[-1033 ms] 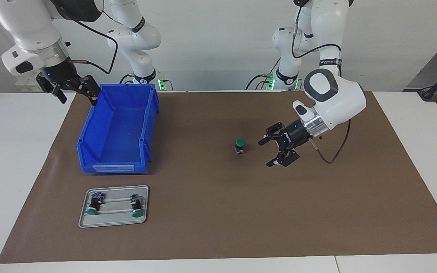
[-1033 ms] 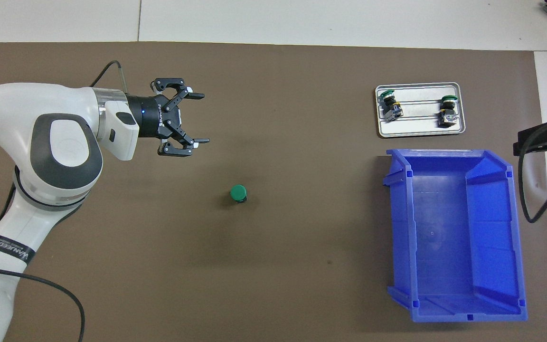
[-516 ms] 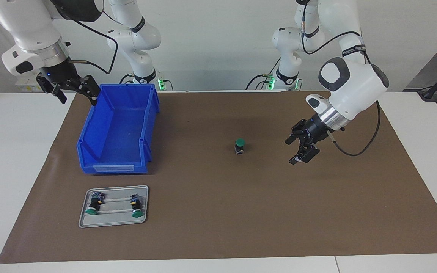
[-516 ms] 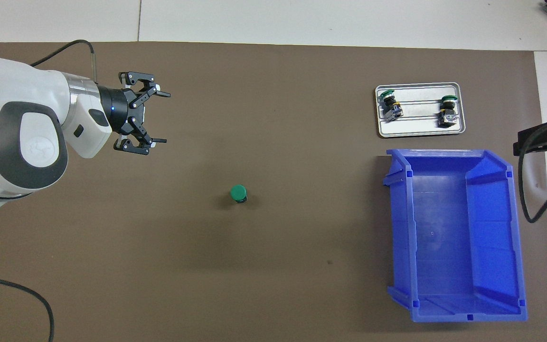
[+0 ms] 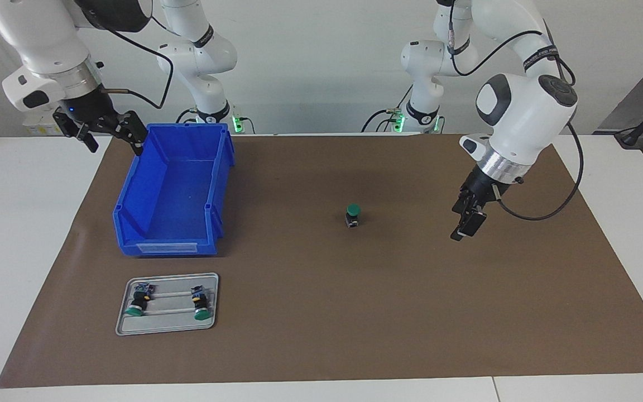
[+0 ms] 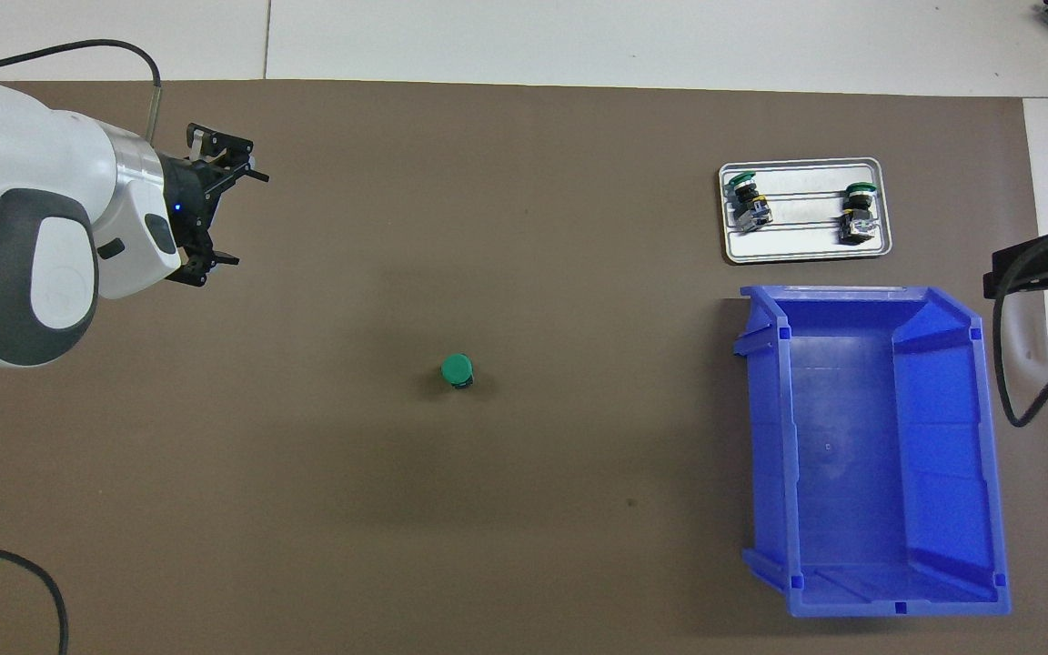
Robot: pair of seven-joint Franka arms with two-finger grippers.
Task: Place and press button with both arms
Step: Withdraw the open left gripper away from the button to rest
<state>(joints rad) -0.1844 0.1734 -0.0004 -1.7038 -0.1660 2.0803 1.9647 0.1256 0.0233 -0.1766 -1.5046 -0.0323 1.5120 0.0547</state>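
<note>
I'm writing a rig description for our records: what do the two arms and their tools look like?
Both arms are glossy white, rounded segments with dark grey joint caps and black bands. Black cables loop along each. The left tool and right tool are black linkage fingers below silver wrist rings.

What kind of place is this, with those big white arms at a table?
Probably a robotics lab or test bench. Two white robot arms stand at a table under a brown mat, with only practice props on it: a green push-button, a blue plastic bin and a small metal tray holding two more buttons.
</note>
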